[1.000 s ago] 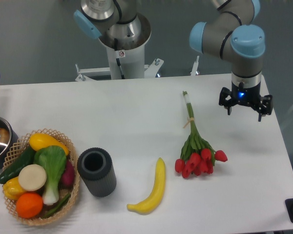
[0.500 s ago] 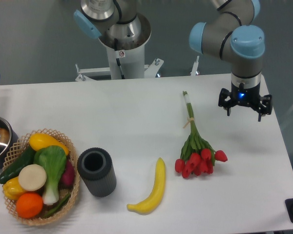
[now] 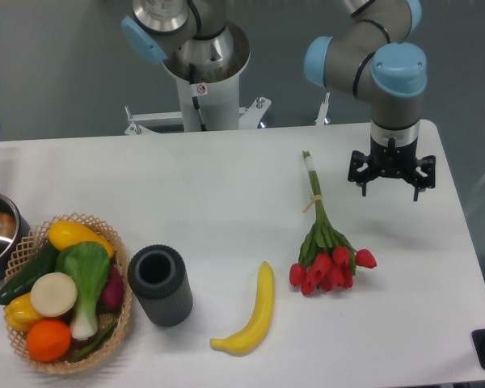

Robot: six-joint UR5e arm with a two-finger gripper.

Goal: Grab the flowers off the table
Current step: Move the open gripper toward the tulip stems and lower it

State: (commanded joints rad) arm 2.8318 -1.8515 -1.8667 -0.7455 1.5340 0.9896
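The hand, fingers spread wide and empty, is hovering right of the flowers on the table; the approach step is underway, needing alignment over the stems.

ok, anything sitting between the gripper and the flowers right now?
Nothing visible. The gripper hangs to the right of the flowers, and only bare table lies between them. The banana lies on the flowers' other side, and the dark cylinder and basket are further left.
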